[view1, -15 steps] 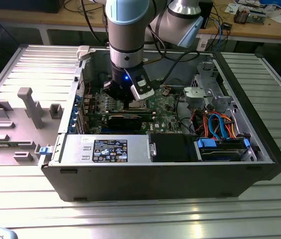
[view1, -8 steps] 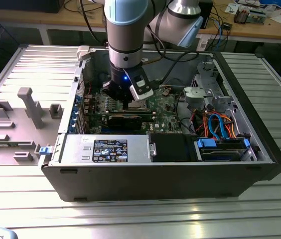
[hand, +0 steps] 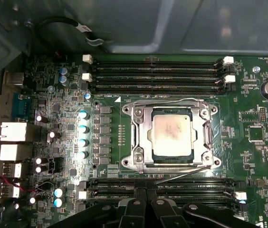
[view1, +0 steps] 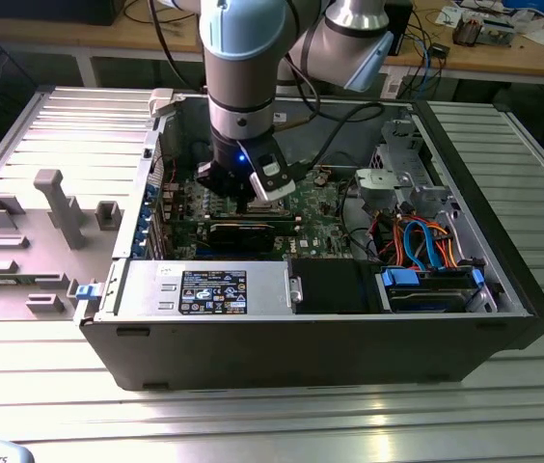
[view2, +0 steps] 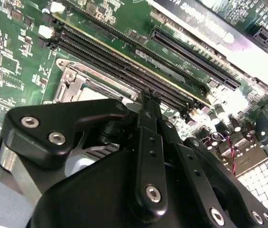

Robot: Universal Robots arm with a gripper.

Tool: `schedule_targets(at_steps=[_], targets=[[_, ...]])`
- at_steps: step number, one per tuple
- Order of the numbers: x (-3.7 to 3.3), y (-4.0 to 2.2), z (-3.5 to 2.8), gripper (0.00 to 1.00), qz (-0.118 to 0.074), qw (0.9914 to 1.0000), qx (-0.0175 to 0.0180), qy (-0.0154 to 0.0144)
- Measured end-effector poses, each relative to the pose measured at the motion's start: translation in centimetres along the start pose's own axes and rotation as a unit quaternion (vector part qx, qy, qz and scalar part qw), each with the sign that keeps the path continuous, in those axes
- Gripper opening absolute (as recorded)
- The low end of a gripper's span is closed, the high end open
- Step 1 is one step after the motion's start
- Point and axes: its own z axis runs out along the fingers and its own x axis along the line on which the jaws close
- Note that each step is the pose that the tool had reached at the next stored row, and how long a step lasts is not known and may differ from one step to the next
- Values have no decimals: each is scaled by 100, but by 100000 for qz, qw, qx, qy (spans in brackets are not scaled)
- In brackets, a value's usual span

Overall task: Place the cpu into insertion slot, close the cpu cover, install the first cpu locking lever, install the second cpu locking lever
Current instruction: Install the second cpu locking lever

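Closest in both wrist views, the black gripper hangs low over the green motherboard, its fingers drawn together to a narrow tip with nothing between them. That tip sits at the memory slots beside the socket, apart from the chip. Just beyond, in the first wrist view, the cpu lies flat in the slot, its grey top showing through the cut-out of the cover, which lies closed around it. A thin lever runs along the socket's 6 o'clock edge, tilted slightly up at one end; a second lever lies along the 12 o'clock edge. Whether either is latched I cannot tell. Past the socket, 4 more memory slots line the board's far side. In the exterior view, the arm reaches down into the open case, which rests on a ribbed metal tabletop.
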Motion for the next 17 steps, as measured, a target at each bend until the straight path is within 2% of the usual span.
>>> schedule_targets(at_steps=[3, 6, 7, 9, 10, 12, 13, 15, 17], targets=[[19, -12, 22, 11, -1984, 99973, -1135, 317], [32, -21, 42, 11, -2969, 99936, -1922, 500], [33, -26, 57, 11, -2940, 99936, -1932, 632], [34, -30, 65, 11, -2786, 99939, -2007, 682], [33, -32, 67, 11, -2777, 99935, -2205, 677], [38, -34, 76, 11, -2770, 99909, -3188, 644], [37, -36, 80, 11, -2771, 99901, -3432, 638], [38, -54, 85, 11, -2702, 99892, -3698, 729], [39, -71, 86, 11, -2481, 99897, -3720, 750]])
